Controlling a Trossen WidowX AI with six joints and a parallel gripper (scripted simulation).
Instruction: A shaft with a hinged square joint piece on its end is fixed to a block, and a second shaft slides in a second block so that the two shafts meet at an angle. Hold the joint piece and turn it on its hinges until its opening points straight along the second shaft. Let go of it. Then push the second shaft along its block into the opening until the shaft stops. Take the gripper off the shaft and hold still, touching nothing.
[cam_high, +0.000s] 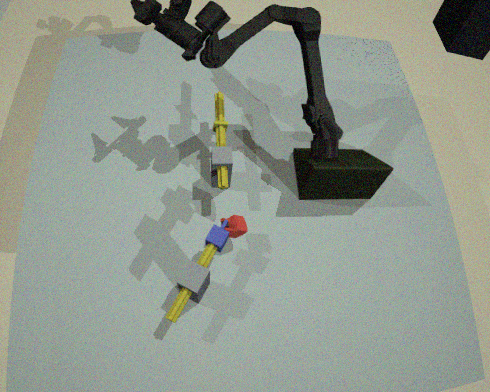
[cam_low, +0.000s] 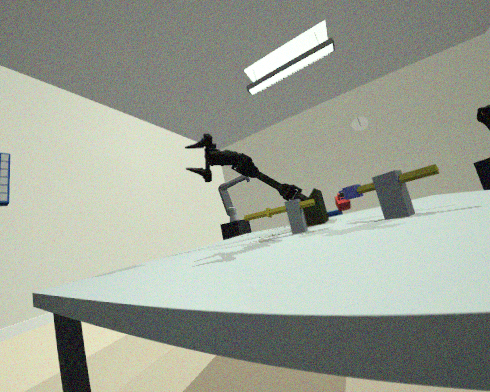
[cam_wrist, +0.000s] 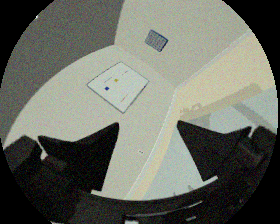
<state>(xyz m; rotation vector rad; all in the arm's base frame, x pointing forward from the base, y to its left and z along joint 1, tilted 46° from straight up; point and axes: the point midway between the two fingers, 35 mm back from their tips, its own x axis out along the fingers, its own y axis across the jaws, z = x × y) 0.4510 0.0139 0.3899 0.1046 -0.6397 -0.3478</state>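
Top view, fingers (cam_high: 145, 10) (cam_low: 200, 172): wide open, up at the picture's edge, gripping nothing.
Arm (cam_high: 311, 60) (cam_low: 270, 182): reaches from its dark base (cam_high: 307, 190) (cam_low: 319, 216), well apart from both shafts.
Red joint piece (cam_high: 237, 226) (cam_low: 343, 202): at the blue end piece (cam_high: 217, 237) (cam_low: 351, 191) of the fixed shaft (cam_high: 178, 305) (cam_low: 420, 173), turned off to the side of the second shaft's line.
Fixed block (cam_high: 194, 277) (cam_low: 394, 196): grey, on the tabletop (cam_high: 375, 300) (cam_low: 250, 290) (cam_wrist: 172, 170), carrying the fixed shaft.
Second shaft (cam_high: 219, 107) (cam_low: 256, 215): yellow, collared, through the second block (cam_high: 221, 157) (cam_low: 296, 216), its near end apart from the joint piece.
Exterior view, fingers: spread, raised above the tabletop.
Joint piece: red, beside and below the blue end piece.
Shafts: both held above the tabletop, a gap between them.
Wrist view, fingers: apart, nothing between them.
Background: a white board (cam_wrist: 119, 89) on the wall; joint piece out of sight.
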